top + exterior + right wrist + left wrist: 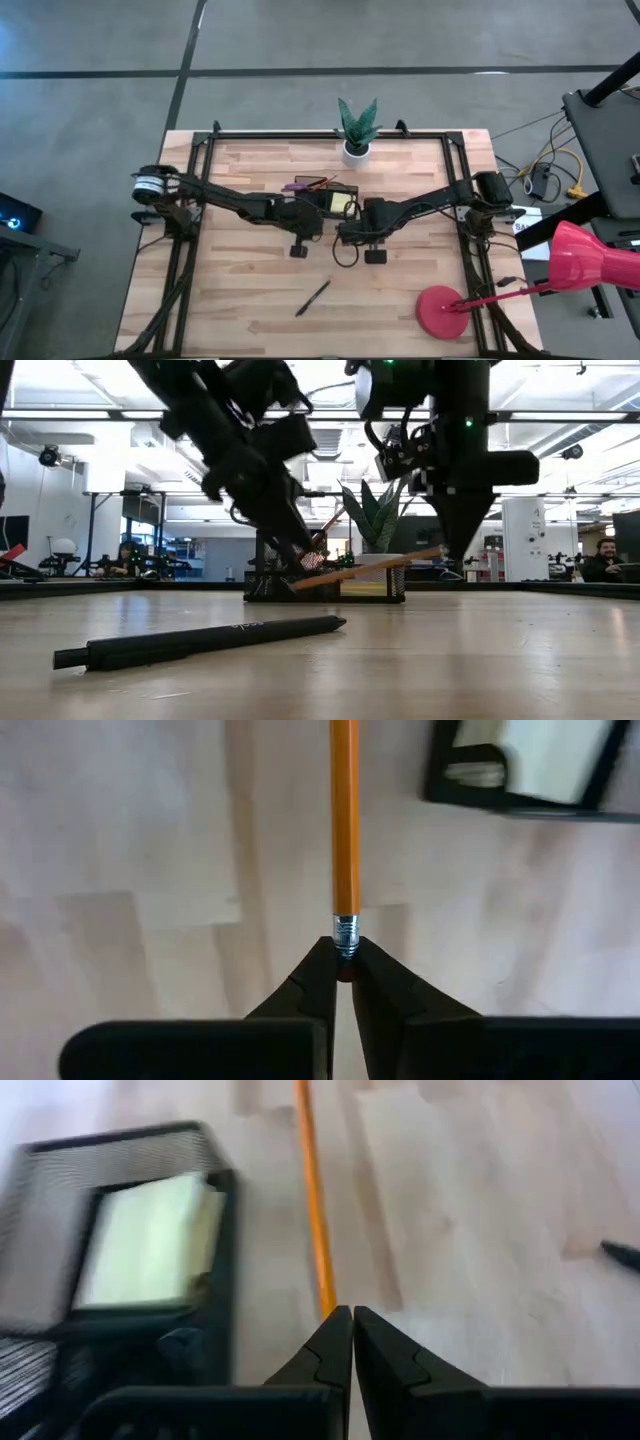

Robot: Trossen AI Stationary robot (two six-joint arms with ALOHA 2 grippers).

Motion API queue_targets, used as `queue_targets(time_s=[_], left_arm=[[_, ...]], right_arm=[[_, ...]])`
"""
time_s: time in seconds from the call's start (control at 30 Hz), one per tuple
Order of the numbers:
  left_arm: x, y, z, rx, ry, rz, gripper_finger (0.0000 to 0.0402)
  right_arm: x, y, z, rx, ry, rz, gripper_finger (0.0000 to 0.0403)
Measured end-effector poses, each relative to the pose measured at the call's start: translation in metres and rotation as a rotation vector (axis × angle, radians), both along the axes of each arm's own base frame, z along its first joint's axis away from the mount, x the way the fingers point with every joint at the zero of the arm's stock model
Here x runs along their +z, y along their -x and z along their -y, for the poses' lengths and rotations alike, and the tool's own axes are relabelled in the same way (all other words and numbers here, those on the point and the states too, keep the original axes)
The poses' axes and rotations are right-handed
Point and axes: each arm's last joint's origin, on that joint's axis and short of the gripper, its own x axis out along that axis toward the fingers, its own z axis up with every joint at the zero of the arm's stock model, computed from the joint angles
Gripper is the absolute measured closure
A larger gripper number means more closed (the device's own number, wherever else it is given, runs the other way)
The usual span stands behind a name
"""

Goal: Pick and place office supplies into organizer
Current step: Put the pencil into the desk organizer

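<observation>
Pencil (345, 820), orange, held at both ends between the two arms, w/ its long axis running roughly across the table from one gripper to the other, slightly tilted in the low view. Right gripper (345, 960) is clamped on the eraser end; left gripper (352, 1320) has fingers together, apparently on the other tip. Organizer (338, 200), black mesh box w/ yellow sticky-note pad (150, 1240) inside, sits just beside the pencil, nearer the left gripper. Black pen (313, 297) lies well apart, toward the table's front. Next move likely needs the pencil tipped upright over a compartment.
</observation>
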Motion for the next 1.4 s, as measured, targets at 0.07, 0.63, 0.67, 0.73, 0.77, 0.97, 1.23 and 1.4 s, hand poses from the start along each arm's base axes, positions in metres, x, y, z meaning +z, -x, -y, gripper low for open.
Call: queue_targets(time_s=[0.07,0.63,0.67,0.73,0.77,0.97,1.23,1.4], left_arm=[[0.013,0.005,-0.002,0.058,-0.022,0.028,0.0402],[0.125,0.109,-0.011,0.458,0.133,0.306,0.0402],[0.131,0.115,-0.011,0.463,0.147,0.332,0.0402],[0.141,0.125,-0.011,0.466,0.175,0.388,0.0402],[0.145,0.13,-0.012,0.464,0.182,0.409,0.0402],[0.164,0.152,-0.012,0.455,0.214,0.524,0.0402],[0.174,0.169,-0.013,0.46,0.254,0.586,0.0402],[0.174,0.171,-0.013,0.46,0.257,0.591,0.0402]], right_arm=[[0.007,-0.001,0.0,0.024,0.038,0.003,0.039],[0.098,0.001,0.006,0.195,0.489,-0.089,0.039],[0.101,0.0,0.009,0.208,0.512,-0.095,0.039],[0.104,-0.001,0.017,0.232,0.535,-0.119,0.039],[0.104,-0.002,0.022,0.24,0.534,-0.131,0.039],[0.095,-0.003,0.051,0.279,0.578,-0.25,0.039],[0.095,-0.006,0.068,0.325,0.625,-0.287,0.039],[0.094,-0.016,0.067,0.439,0.642,-0.272,0.039]])
